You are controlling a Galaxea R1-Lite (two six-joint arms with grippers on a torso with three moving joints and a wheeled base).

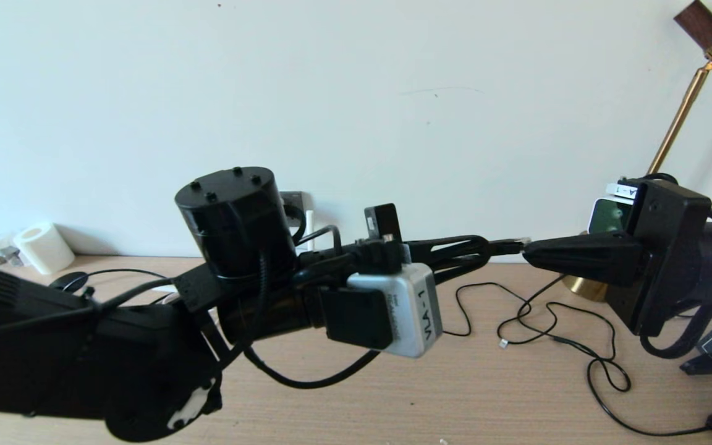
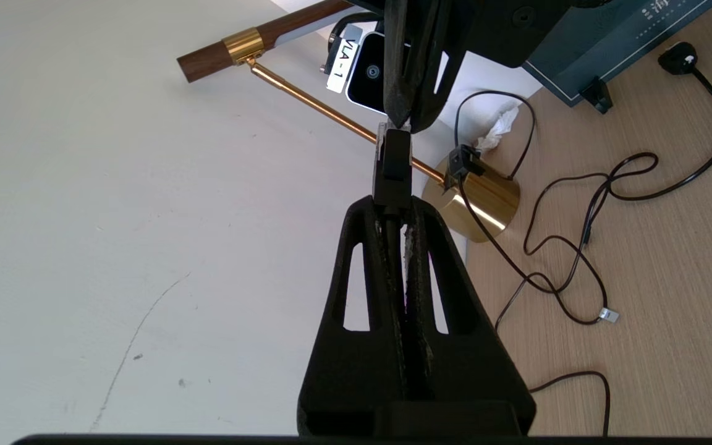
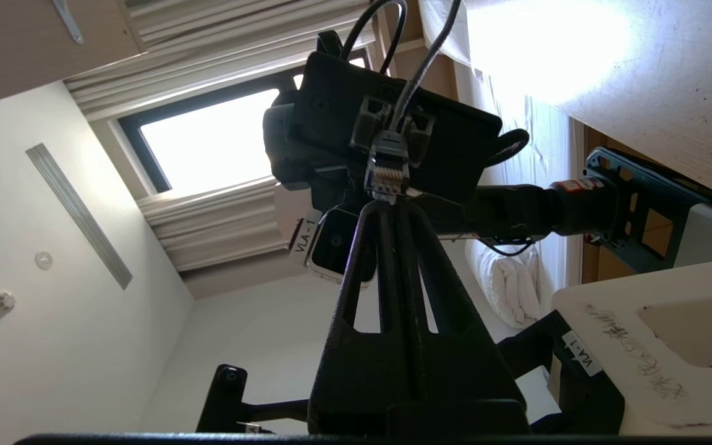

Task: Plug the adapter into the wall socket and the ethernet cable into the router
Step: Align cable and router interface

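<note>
**Two grippers meet over one ethernet plug**

Raised above the desk, the left gripper has its fingers closed on the ethernet cable, plug tip pointing toward 3 o'clock. The right gripper, fingers closed, touches that tip. The clear plug looks light but brittle; grip its stiff black boot instead.

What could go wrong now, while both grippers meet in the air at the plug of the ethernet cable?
1. The left gripper is shut on the ethernet cable just behind the plug. The right gripper is shut with its tips at the plug end; a push there could skew or drop the plug.
2. Loose thin black cables lie on the table below, and a dropped plug may tangle in them.
</note>
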